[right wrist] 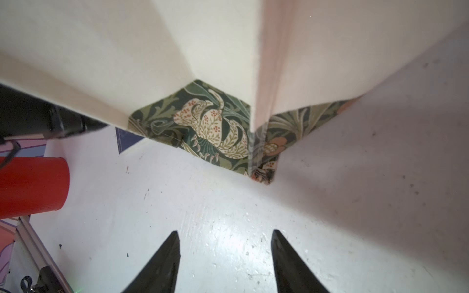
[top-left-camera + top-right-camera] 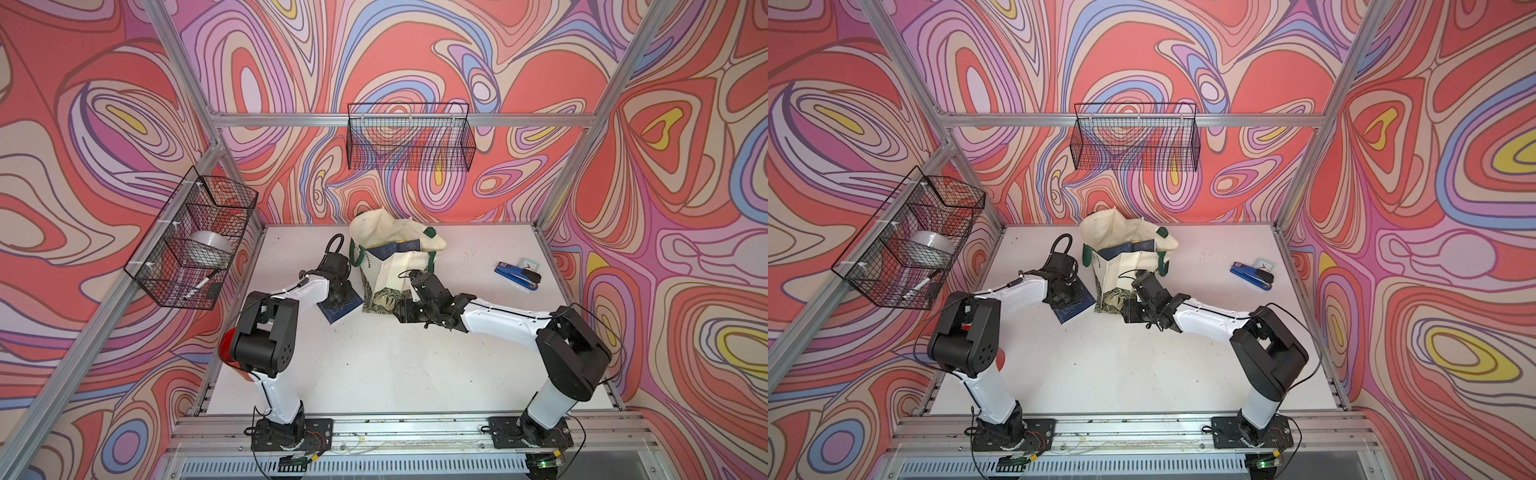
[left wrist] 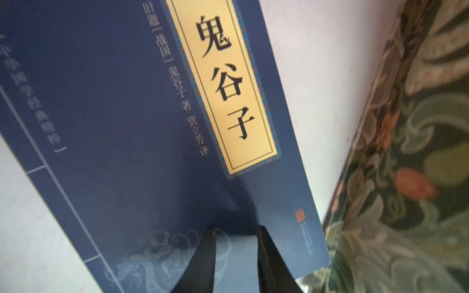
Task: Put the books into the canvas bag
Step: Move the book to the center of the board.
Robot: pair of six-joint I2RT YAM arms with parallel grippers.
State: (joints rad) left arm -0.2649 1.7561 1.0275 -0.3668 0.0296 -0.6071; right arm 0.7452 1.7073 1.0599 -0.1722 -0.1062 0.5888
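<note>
The books are in two places. A navy book (image 3: 121,121) with a yellow title label (image 3: 228,83) lies flat on the white table (image 1: 177,203) right under the left gripper (image 3: 237,229). Other dark blue covers (image 2: 395,249) stand in the mouth of the canvas bag (image 2: 399,270), just past that gripper on the side toward the other arm. The left gripper's jaws stand only a narrow gap apart, with the tips down at the end of the cover that carries pale swirl ornament. Whether they pinch the cover or merely rest against it cannot be told. The bag's leafy base (image 3: 418,126) runs just beside this gripper, along the book's long edge; whether book and base touch is unclear. The bag stands upright with its mouth open and its dark green handles (image 2: 357,255) hanging at the rim. The right gripper (image 1: 224,232) has its jaws spread wide with nothing between them. It is low over bare table and points at a corner of the leafy base just ahead, apart from the cloth. A blue stapler (image 2: 517,274) lies well away on that gripper's outer side.
</note>
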